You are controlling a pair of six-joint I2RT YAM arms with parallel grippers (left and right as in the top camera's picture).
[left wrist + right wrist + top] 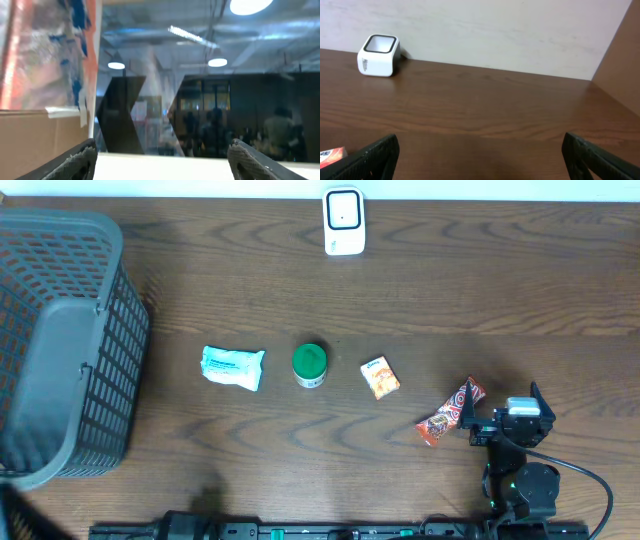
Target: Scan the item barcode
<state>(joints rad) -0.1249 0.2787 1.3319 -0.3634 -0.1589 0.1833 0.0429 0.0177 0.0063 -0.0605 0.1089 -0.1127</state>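
Well above the brown table [450, 300], the right gripper [505, 408] gapes wide and is not touching the red snack wrapper [450, 412]. An orange packet [380, 377], green-lidded jar [309, 365] and white pouch [232, 367] lie leftward, and the white barcode scanner [343, 220] stands at the far edge. The left gripper [162, 152] is also spread wide, holding nothing.
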